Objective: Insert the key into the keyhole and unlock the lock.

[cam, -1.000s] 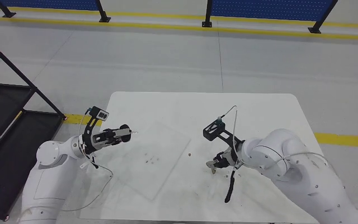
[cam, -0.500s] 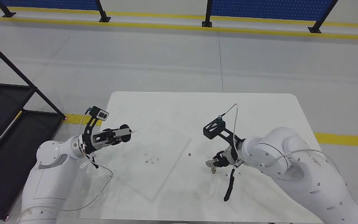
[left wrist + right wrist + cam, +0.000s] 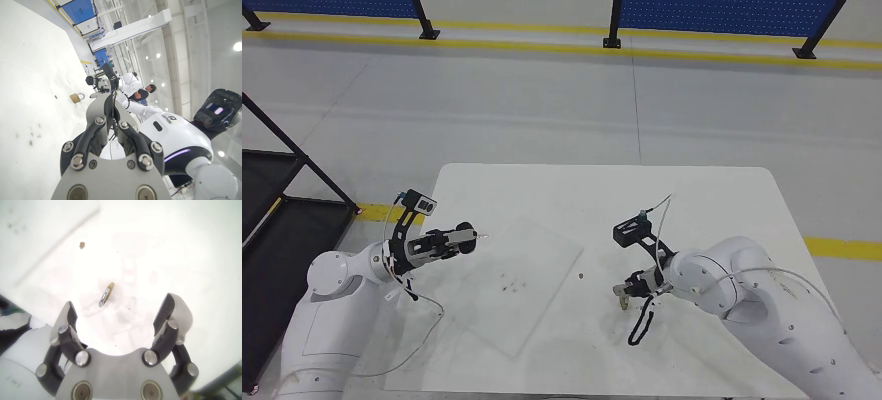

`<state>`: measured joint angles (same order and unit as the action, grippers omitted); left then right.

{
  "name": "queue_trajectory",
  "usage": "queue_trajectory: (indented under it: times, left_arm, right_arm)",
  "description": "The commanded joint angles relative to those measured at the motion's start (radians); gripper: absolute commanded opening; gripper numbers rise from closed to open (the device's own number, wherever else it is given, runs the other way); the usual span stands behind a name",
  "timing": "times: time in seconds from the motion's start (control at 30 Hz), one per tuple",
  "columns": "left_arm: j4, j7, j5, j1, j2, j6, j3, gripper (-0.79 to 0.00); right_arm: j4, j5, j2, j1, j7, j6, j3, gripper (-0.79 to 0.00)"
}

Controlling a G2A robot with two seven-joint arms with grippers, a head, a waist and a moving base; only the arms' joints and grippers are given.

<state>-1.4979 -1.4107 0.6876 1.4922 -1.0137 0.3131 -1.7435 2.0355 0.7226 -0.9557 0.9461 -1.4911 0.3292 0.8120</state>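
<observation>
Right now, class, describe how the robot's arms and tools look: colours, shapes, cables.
The left arm and right arm have glossy white rounded shells, each wrist with a black camera bracket. A black cable loops off the right wrist. The left tool and right tool have silver fingers with black ribbed pads.

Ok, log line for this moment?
left gripper shut on key | right gripper open above padlock | padlock on table | key not yet inserted

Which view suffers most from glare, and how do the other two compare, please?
Right wrist view: worst, the white table blooms around the edge-on padlock. Left wrist view: ceiling lights flare, wide-angle bowing near the edges, padlock evenly lit. Top view: flat, even light, no glare.
</observation>
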Motion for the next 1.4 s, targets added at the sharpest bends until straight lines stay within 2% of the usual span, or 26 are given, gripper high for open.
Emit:
queue_trajectory:
  times: [0.0, 0.4, 1.07, 1.1, 1.2, 1.33, 1.37]
  left_arm:
    - [0.0, 0.0, 0.0, 0.0, 0.0, 0.0, 0.0, -0.785]
    - [0.0, 0.0, 0.0, 0.0, 0.0, 0.0, 0.0, -0.785]
    - [0.0, 0.0, 0.0, 0.0, 0.0, 0.0, 0.0, -0.785]
    - [0.0, 0.0, 0.0, 0.0, 0.0, 0.0, 0.0, -0.785]
    - [0.0, 0.0, 0.0, 0.0, 0.0, 0.0, 0.0, -0.785]
    - [0.0, 0.0, 0.0, 0.0, 0.0, 0.0, 0.0, -0.785]
    - [0.0, 0.0, 0.0, 0.0, 0.0, 0.0, 0.0, -0.785]
  right_arm:
    - [-0.001, -0.005, 0.002, -0.002, -0.01, -0.01, -0.008, 0.0]
    - [-0.028, -0.036, -0.002, -0.03, -0.017, -0.017, -0.097, 0.0]
    - [-0.138, -0.102, -0.031, -0.146, 0.035, 0.035, -0.27, 0.0]
    - [-0.144, -0.107, -0.032, -0.152, 0.038, 0.038, -0.277, -0.129]
    - [-0.158, -0.119, -0.034, -0.171, 0.048, 0.048, -0.299, -0.299]
    - [-0.178, -0.136, -0.037, -0.197, 0.06, 0.061, -0.327, -0.382]
    - [-0.183, -0.141, -0.037, -0.203, 0.063, 0.064, -0.334, -0.382]
